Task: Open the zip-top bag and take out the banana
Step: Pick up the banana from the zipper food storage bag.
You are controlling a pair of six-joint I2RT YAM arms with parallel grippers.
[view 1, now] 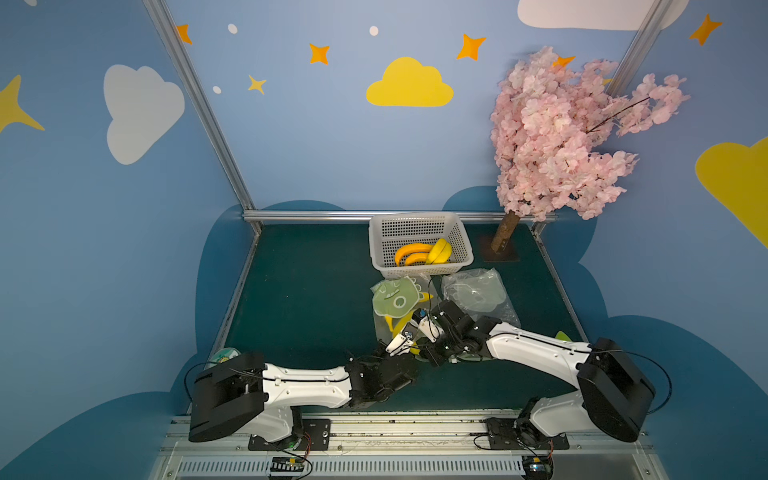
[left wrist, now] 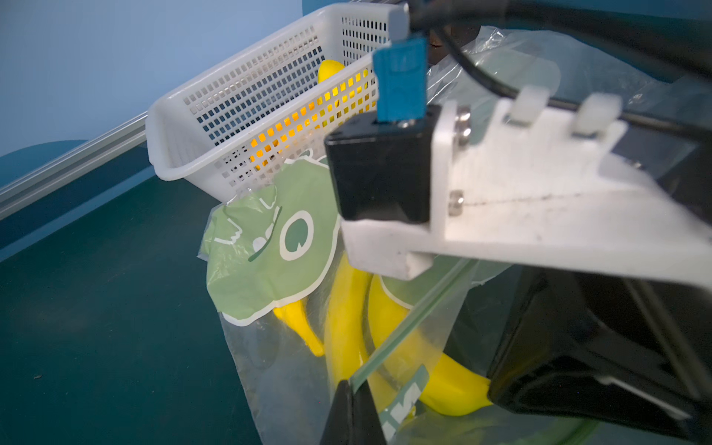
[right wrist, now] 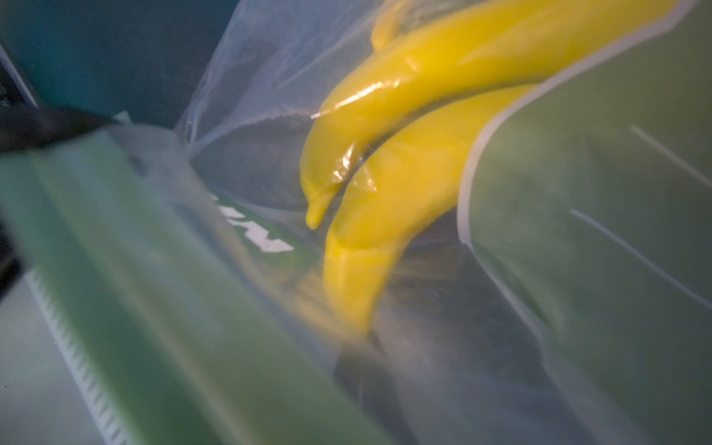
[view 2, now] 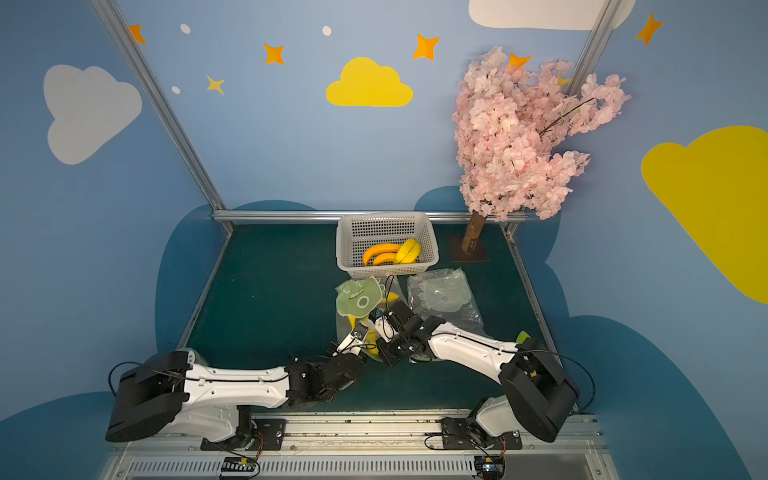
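Note:
The zip-top bag [view 1: 392, 305], clear with a green dinosaur print, lies on the green table in front of the basket in both top views. Yellow bananas [left wrist: 345, 308] show through its film, and up close in the right wrist view as bananas [right wrist: 389, 115]. My left gripper [left wrist: 352, 389] is shut on the near end of the bag's green zip strip [left wrist: 408, 319], which runs taut up under the right arm's camera mount. My right gripper [right wrist: 370, 354] is blurred behind the film, its jaws together on the bag's mouth. Both wrists meet over the bag's near end [view 2: 368, 332].
A white mesh basket [view 1: 465, 249] holding more bananas stands just behind the bag. A second crumpled clear bag [view 1: 478, 295] lies to its right. A pink blossom tree [view 1: 505, 237] stands at the back right corner. Metal rails edge the table.

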